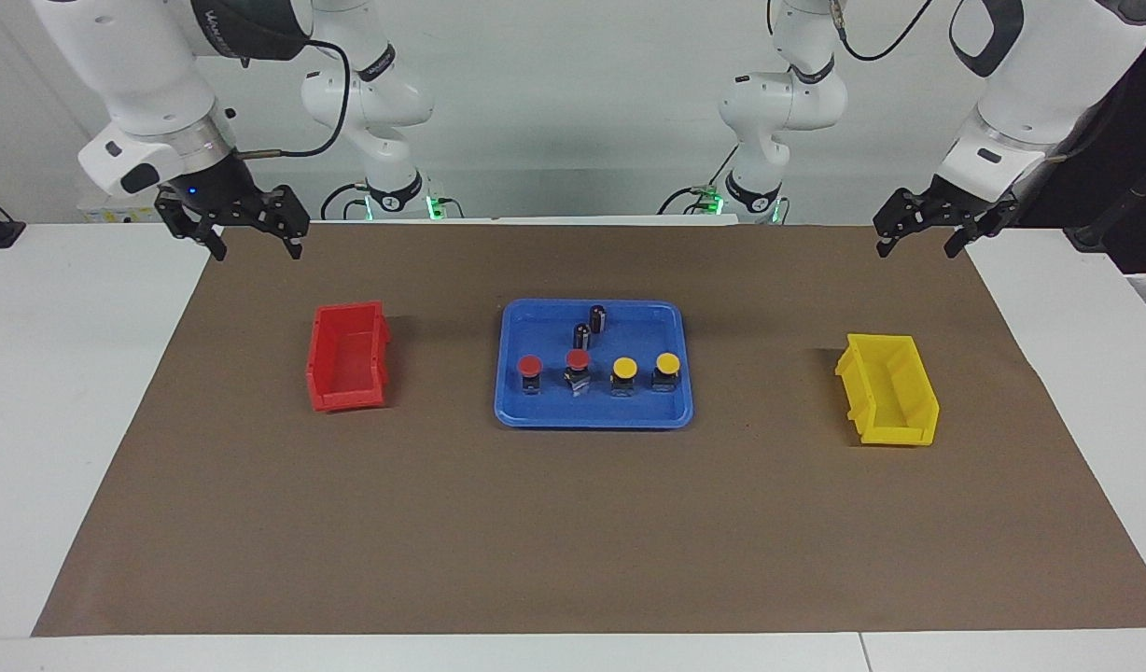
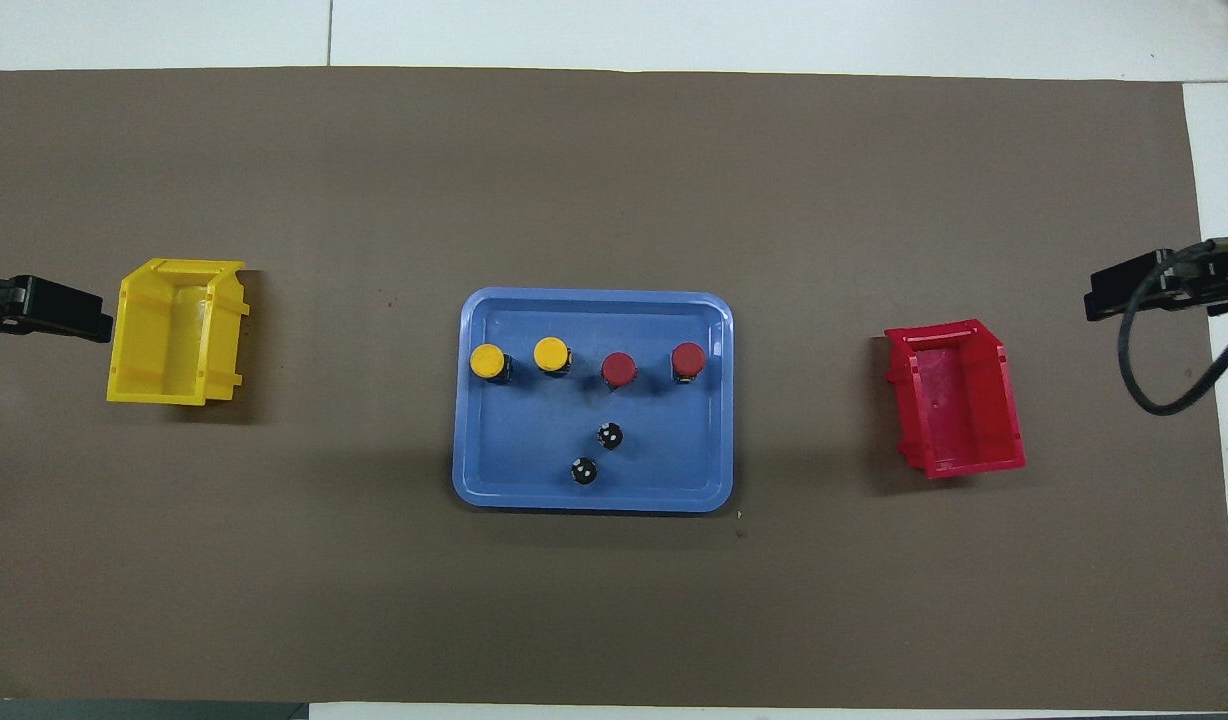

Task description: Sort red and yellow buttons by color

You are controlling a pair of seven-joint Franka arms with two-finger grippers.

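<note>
Two red buttons [image 1: 530, 365] [image 1: 578, 360] and two yellow buttons [image 1: 624, 368] [image 1: 667, 362] stand upright in one row in the blue tray [image 1: 592, 422]. In the overhead view the reds [image 2: 619, 369] [image 2: 688, 358] are toward the right arm's end and the yellows [image 2: 487, 361] [image 2: 551, 353] toward the left arm's end. My right gripper [image 1: 258, 252] hangs open and empty over the mat's edge at its own end. My left gripper [image 1: 915, 250] waits open and empty over the mat's edge at its end.
Two black capless cylinders [image 1: 597, 318] [image 1: 581, 336] stand in the tray, nearer to the robots than the buttons. A red bin [image 1: 347, 359] sits toward the right arm's end and a yellow bin [image 1: 886, 387] toward the left arm's end, both on the brown mat.
</note>
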